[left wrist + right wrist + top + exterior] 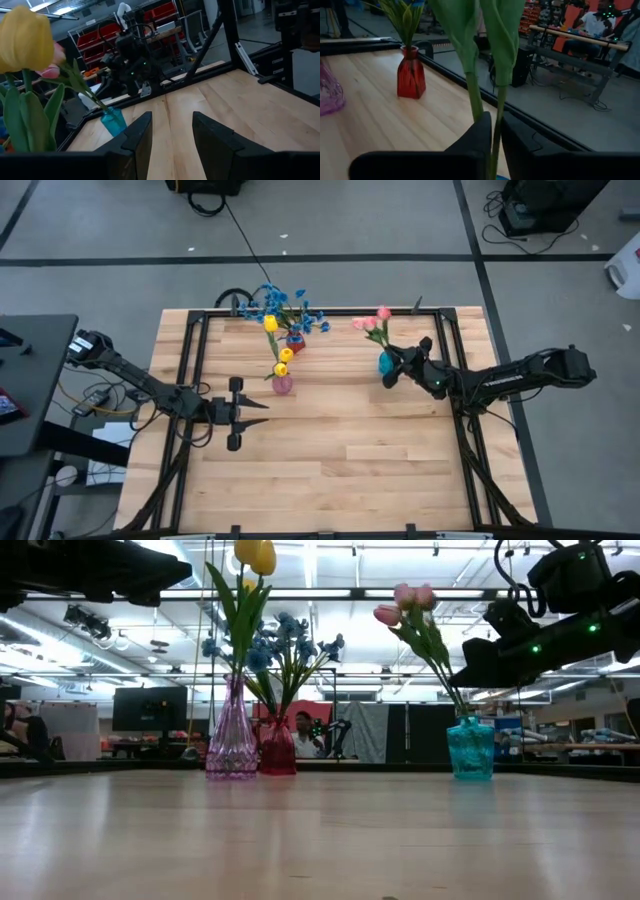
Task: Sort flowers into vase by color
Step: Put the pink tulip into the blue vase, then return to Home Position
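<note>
Item: pink tulip buds (405, 600), stems standing in the teal vase (470, 748) at the table's right rear. Right gripper (392, 367) sits just above that vase, fingers nearly together around one green stem (496, 131).
Step in hand, as judged: seating the last pink stem. Next move calls for parting the fingers and lifting clear without dragging the stem or tipping the vase.
Purple vase (232, 740): yellow tulip buds (255, 555).
Red vase (277, 752): blue sprays (285, 635).
Left gripper (238, 413): fingers apart, empty, waiting above the table just in front of the purple vase.
</note>
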